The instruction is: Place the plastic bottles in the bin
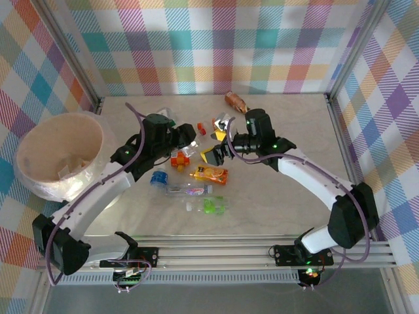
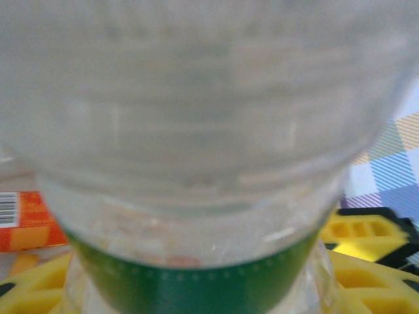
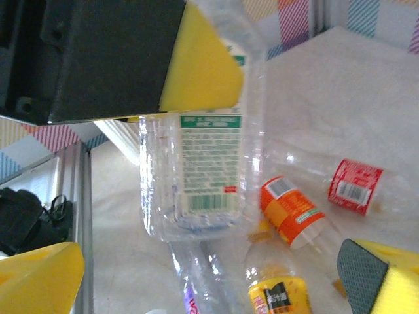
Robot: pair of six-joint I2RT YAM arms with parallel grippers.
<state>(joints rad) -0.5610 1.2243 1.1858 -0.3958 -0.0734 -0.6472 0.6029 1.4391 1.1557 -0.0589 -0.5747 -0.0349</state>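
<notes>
- The top camera looks down from above and behind the arms [image 1: 98, 196], far enough to take in the whole table [image 1: 294, 124], the bin [image 1: 42, 147] at left and the checked walls [image 1: 216, 46].
- The left wrist camera sits hard against a clear bottle [image 2: 196, 131], which blurs from nearness; its fingers [image 2: 357, 232] edge the lower corners.
- The right wrist camera looks down at a slant, well above the table, toward the left gripper [image 3: 209, 78].
- Both wrist views share that bottle [image 3: 203, 170]; right wrist and top views share the loose bottles [image 3: 291, 209] mid-table.
</notes>
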